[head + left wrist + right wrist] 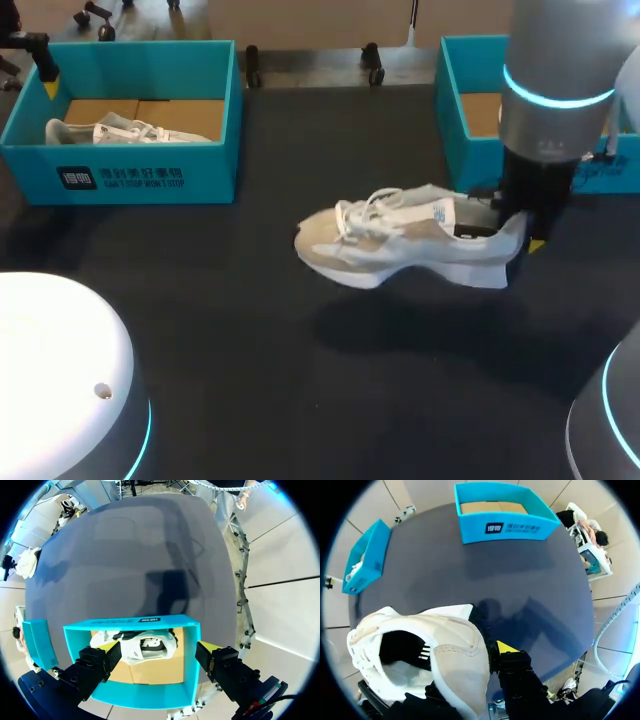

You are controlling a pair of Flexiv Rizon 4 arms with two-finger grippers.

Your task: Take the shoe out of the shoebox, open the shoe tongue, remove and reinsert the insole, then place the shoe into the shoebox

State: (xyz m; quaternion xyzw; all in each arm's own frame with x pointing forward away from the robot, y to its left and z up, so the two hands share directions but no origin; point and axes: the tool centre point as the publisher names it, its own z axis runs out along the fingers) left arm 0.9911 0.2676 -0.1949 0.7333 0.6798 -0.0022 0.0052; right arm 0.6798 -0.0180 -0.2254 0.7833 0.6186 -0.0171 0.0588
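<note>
From above, the right gripper (520, 238) pinches the shoe (400, 245) by its heel only, up off the table (250, 380). The long toe sticks out with nothing under it, so I think it could tip down and slip out.

In the left wrist view, the left gripper (159, 647) is wide apart and holds nothing. It hangs over a shoebox (130, 625) with a second shoe (145, 647) inside, which it could bump.

In the right wrist view, the fingers (507, 647) squeeze the soft heel wall, which might bend.

Dark matte table (250, 380) surface
</note>
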